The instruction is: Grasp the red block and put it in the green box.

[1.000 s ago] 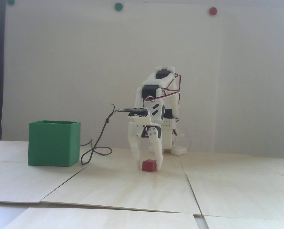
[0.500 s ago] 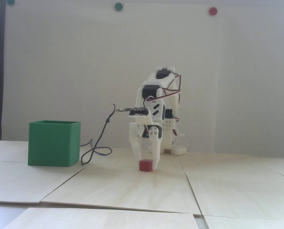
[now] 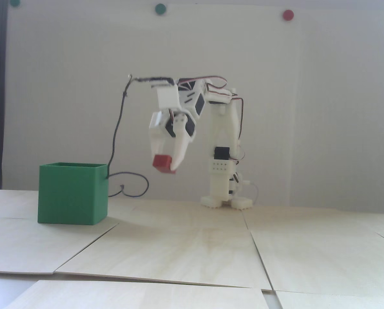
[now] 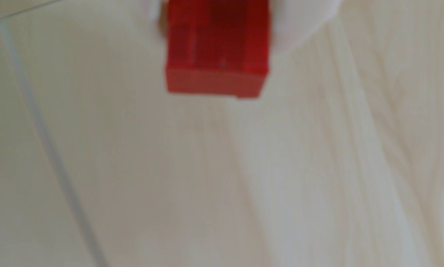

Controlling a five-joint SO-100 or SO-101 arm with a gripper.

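The red block [image 3: 162,163] hangs in the air, held between the white fingers of my gripper [image 3: 165,162], well above the wooden table. In the wrist view the red block [image 4: 217,48] fills the top centre, blurred, with a white finger [image 4: 295,23] against its right side and a sliver of the other at its left. The green box [image 3: 72,193] stands open-topped on the table at the left of the fixed view, to the left of and lower than the block. The box is out of the wrist view.
A black cable [image 3: 121,135] runs from the wrist down behind the green box and loops in the air above the table's back edge. The arm's white base [image 3: 225,201] stands at the back centre. The table is made of light wooden panels with seams [image 3: 259,254].
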